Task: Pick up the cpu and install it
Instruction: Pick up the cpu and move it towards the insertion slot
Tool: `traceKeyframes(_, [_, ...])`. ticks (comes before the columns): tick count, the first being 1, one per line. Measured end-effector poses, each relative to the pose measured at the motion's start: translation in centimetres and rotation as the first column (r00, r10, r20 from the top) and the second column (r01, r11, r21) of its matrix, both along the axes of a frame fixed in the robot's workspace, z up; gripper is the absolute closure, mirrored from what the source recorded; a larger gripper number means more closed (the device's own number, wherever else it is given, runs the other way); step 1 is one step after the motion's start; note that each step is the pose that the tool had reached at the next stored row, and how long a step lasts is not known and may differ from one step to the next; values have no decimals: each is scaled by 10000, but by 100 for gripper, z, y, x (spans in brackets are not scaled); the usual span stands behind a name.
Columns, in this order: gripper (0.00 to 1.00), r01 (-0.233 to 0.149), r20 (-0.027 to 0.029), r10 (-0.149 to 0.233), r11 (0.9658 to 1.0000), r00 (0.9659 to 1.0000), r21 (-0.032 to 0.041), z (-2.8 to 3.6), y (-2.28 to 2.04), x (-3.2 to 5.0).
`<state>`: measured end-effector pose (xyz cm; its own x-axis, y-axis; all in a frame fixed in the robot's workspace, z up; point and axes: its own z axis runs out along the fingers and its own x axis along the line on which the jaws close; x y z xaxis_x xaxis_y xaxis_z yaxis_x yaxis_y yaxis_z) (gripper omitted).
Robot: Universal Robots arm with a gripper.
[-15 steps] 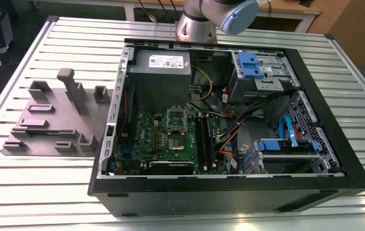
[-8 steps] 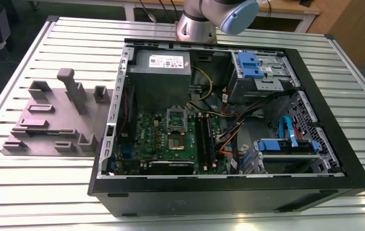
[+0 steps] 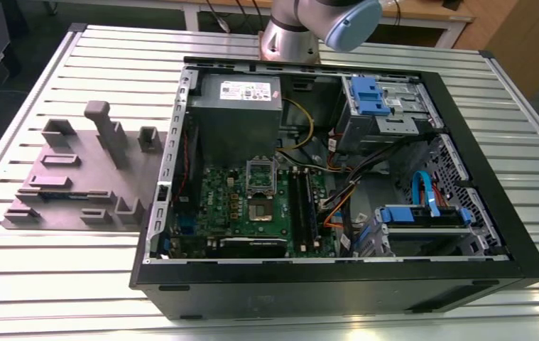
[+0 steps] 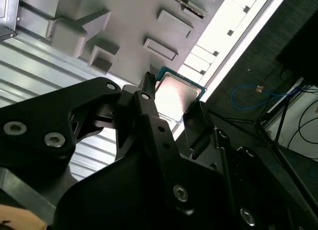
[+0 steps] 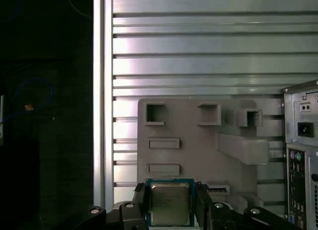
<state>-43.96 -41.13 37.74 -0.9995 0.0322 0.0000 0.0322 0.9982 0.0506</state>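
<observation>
The open computer case lies on its side; inside it are a green motherboard with a metal socket frame at its middle, a grey power-supply box just beyond the board, blue-fronted drive bays toward the exterior view's right, and loose orange, yellow and blue cables between them. To the exterior view's left of the case, right beside it, sits a grey fixture tray of raised blocks and shallow rectangular pockets. In both wrist views the gripper is clamped on the cpu, one black finger pressed against each opposite edge; the chip's silver top faces the first wrist camera, and the fixture tray lies behind it; whether the chip touches the tray I cannot tell. Case and tray rest on a slatted metal table; the robot arm rises at the table's far edge, with wooden furniture beyond it; a thin blue cable lies on dark floor past the table's edge.
</observation>
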Motion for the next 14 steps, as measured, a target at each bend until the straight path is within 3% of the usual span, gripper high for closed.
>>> traceKeyframes(14, [53, 0, 0, 0, 10000, 10000, 0, 114, 0, 0])
